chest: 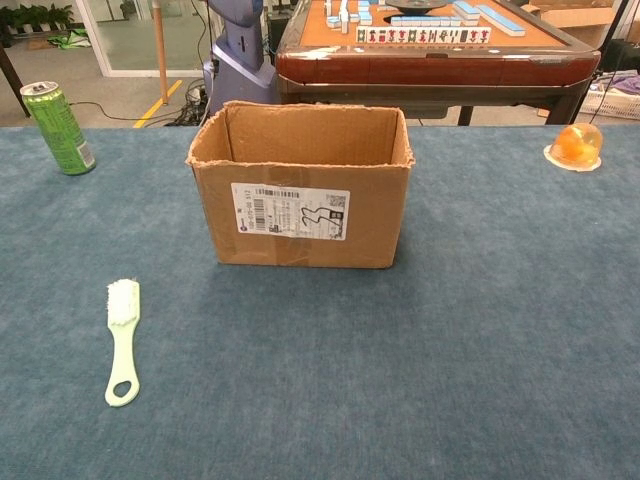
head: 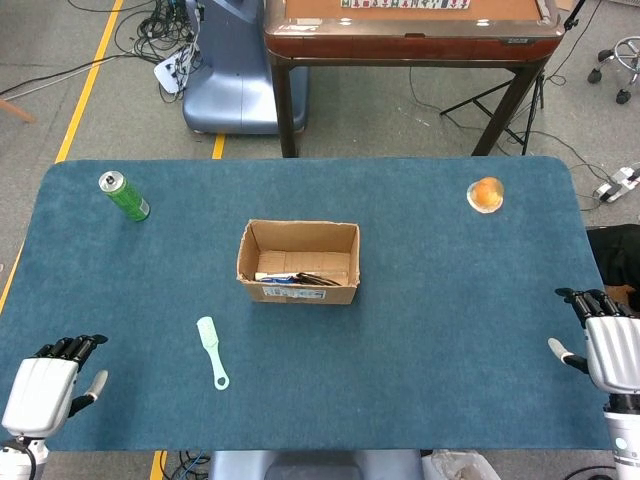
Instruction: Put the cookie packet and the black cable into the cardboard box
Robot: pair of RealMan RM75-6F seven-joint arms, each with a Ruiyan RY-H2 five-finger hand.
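The open cardboard box point(head: 298, 262) stands at the table's middle; in the chest view the cardboard box point(chest: 300, 185) faces me with its label side. Seen from the head view, the cookie packet point(head: 280, 278) and the black cable point(head: 318, 278) lie on the box floor along its near wall. My left hand point(head: 45, 385) hovers at the near left corner, fingers apart, holding nothing. My right hand point(head: 603, 340) is at the near right edge, fingers spread and empty. Neither hand shows in the chest view.
A pale green brush point(head: 212, 350) lies on the blue table point(head: 430, 330) left of the box, also the brush point(chest: 121, 338) in the chest view. A green can point(head: 124, 195) stands at the far left. An orange jelly cup point(head: 485, 194) sits at the far right.
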